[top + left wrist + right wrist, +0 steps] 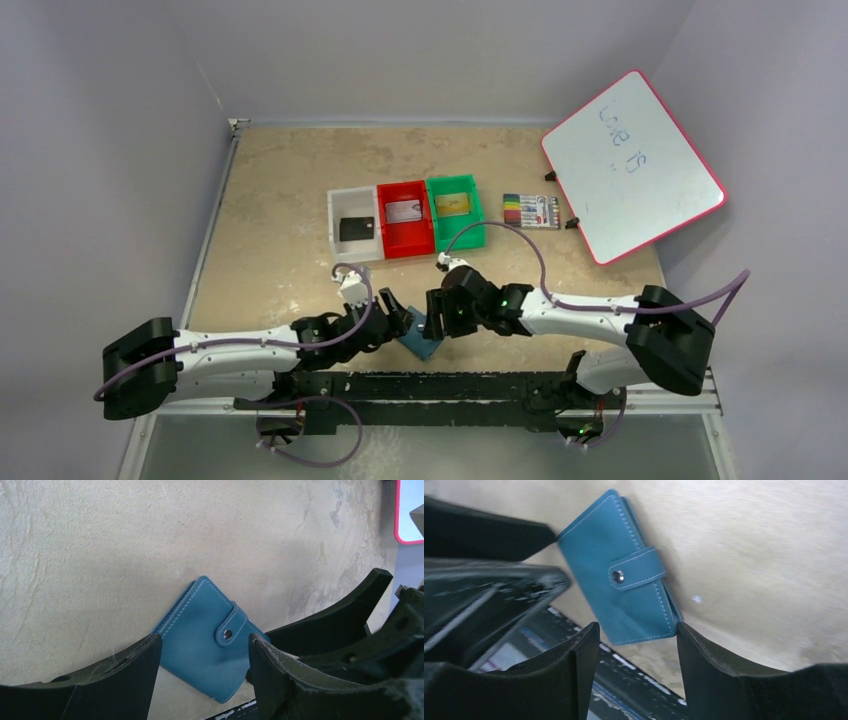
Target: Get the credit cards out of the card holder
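The teal-blue card holder point(421, 339) lies closed and snapped shut on the table near the front edge. It also shows in the left wrist view point(200, 640) and in the right wrist view point(624, 595). My left gripper point(397, 320) point(204, 639) is open just left of and above it, its fingers straddling it. My right gripper point(438, 316) point(637, 626) is open just right of it, one fingertip at its corner. A black credit card point(356, 229), a silver-grey one point(404, 211) and a gold one point(453, 205) lie in the bins.
A white bin point(333, 225), a red bin point(384, 238) and a green bin point(478, 218) stand in a row mid-table. A marker pack point(530, 211) and a red-framed whiteboard point(632, 165) are at the right. The dark base rail point(430, 385) runs along the front edge.
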